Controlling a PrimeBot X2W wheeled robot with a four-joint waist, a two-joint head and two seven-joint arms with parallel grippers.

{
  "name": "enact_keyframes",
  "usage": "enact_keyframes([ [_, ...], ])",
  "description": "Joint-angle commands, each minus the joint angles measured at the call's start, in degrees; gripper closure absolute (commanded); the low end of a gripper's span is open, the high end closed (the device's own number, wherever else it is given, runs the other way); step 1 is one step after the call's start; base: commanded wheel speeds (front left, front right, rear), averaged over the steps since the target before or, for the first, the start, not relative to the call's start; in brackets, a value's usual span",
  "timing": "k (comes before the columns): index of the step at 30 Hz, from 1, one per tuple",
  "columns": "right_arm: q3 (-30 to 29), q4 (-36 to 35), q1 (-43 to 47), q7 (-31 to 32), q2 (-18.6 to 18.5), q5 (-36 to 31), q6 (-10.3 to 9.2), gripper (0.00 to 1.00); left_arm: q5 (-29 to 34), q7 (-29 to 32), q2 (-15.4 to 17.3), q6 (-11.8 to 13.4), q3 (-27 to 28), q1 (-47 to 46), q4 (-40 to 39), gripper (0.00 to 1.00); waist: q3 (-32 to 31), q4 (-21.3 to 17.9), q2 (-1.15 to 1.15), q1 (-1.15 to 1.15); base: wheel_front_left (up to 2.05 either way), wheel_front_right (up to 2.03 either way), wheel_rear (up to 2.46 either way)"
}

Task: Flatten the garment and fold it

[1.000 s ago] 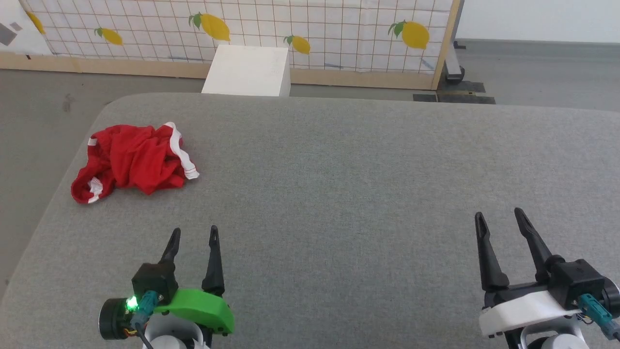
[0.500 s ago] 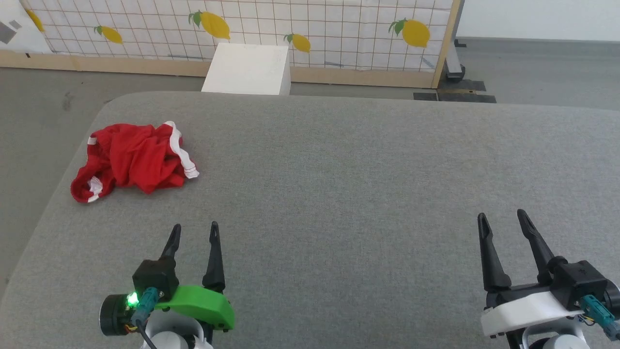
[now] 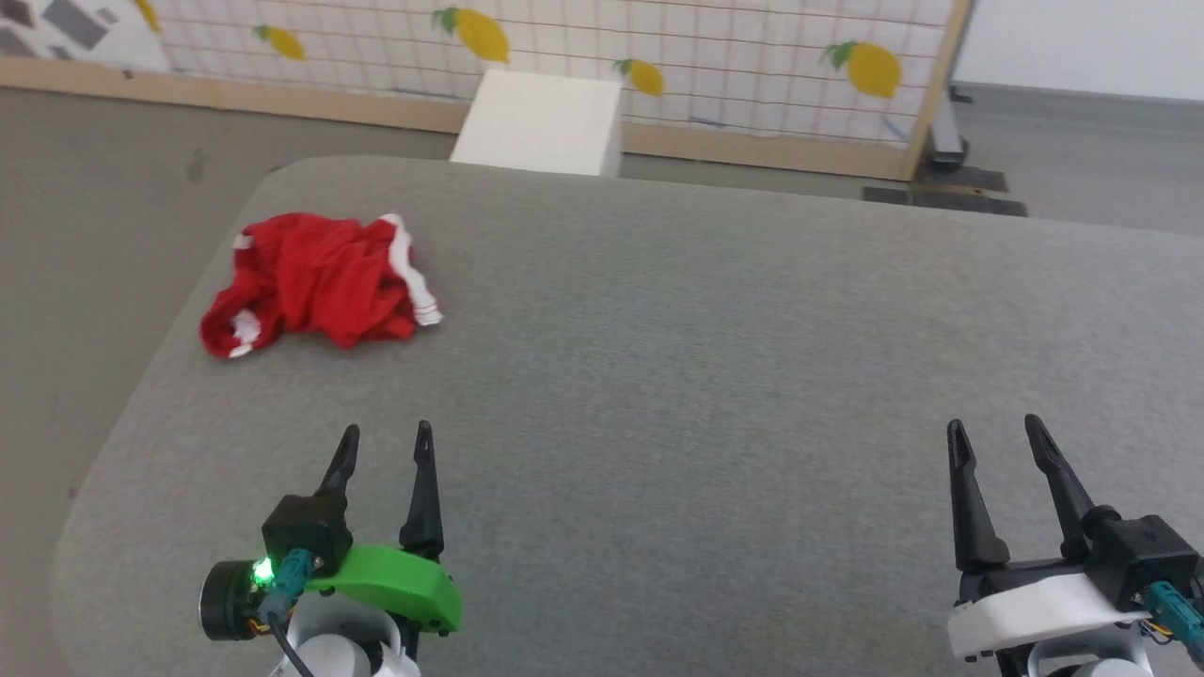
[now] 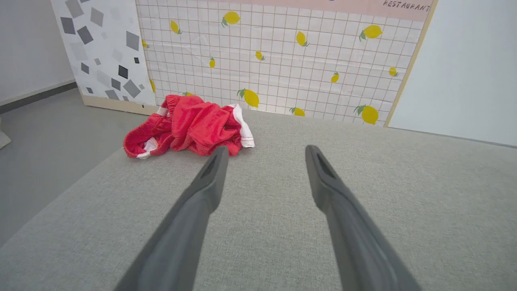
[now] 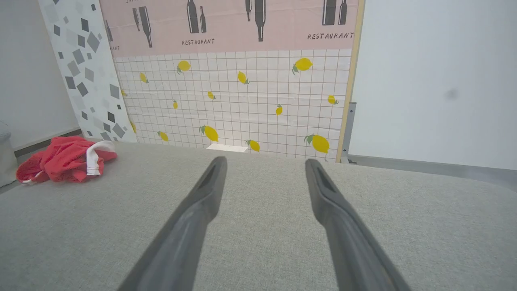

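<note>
A mock-up lab: printed restaurant backdrop (image 5: 242, 81), grey padded table (image 3: 705, 376).

Red, white-trimmed garment (image 3: 315, 282); grey table (image 3: 705, 376)

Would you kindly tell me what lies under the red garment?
The garment lies crumpled directly on the grey table; anything tucked inside its folds is hidden.

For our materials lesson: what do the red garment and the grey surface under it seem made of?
The garment: probably soft matte fabric, since it lies crumpled in loose folds. The grey surface: seemingly woven cloth covering, matte, with a fine speckled weave.
</note>
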Motion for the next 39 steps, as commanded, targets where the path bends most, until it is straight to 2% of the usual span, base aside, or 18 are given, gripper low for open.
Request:
enact_keyframes([
  [1, 0.1, -0.3, 0.2, -0.3, 0.2, 0.0, -0.09, 0.0, -0.2, -0.2, -0.1, 0.1, 0.2, -0.4, 0.1, 0.0, -0.2, 4.8, 0.0, 0.0, 0.0, 0.0, 0.0],
  [13, 0.9, -0.1, -0.7, -0.3, 0.2, 0.1, -0.09, 0.0, 0.2, -0.2, 0.3, 0.3, 1.0, 0.3, -0.2, 0.0, -0.1, 20.4, 0.0, 0.0, 0.0, 0.0, 0.0],
  [20, 1.5, 0.1, -1.1, -0.3, 0.2, 0.0, -0.09, 0.0, 0.2, -0.2, 0.4, 0.3, 1.3, 0.5, -0.3, 0.0, 0.1, 26.6, 0.0, 0.0, 0.0, 0.0, 0.0],
  [28, 2.1, 0.7, -1.3, -0.3, 0.2, 0.2, -0.09, 0.0, 0.1, -0.2, 0.5, 0.0, 1.4, 0.8, -0.3, 0.0, 0.0, 30.4, 0.0, 0.0, 0.0, 0.0, 0.0],
  [39, 2.7, 0.8, -1.4, -0.3, 0.2, 0.0, -0.09, 0.0, 0.0, -0.2, 0.5, -0.2, 2.0, 1.2, -0.4, 0.0, 0.0, 30.4, 0.0, 0.0, 0.0, 0.0, 0.0],
])
